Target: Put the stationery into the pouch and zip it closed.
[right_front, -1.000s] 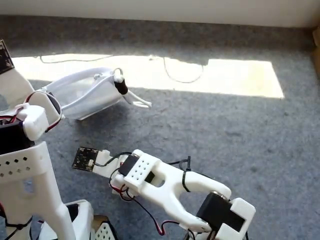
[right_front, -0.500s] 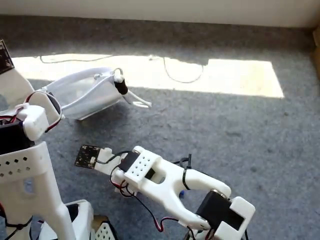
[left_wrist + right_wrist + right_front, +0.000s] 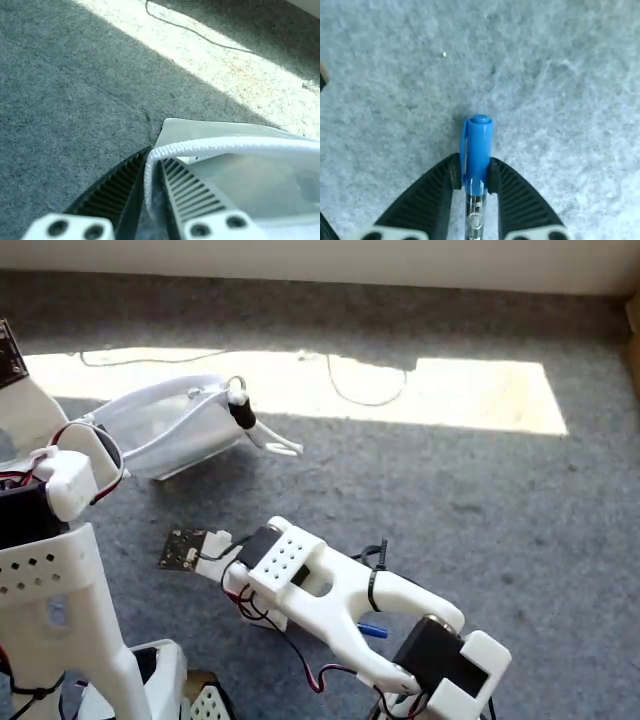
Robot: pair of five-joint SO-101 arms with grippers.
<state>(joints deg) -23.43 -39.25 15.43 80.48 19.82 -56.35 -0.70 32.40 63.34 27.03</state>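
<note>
right arm with pen shifted; grey carpet, sunlit patch, cable

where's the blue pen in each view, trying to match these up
high view: blue pen peeks out beneath the right arm, low centre.
right wrist view: centre, clamped near its cap in the right gripper.
left wrist view: pouch rim in the left gripper instead.
shared landmark: grey carpet.

Hard sunlit patch across carpet; foreground shaded.
</note>
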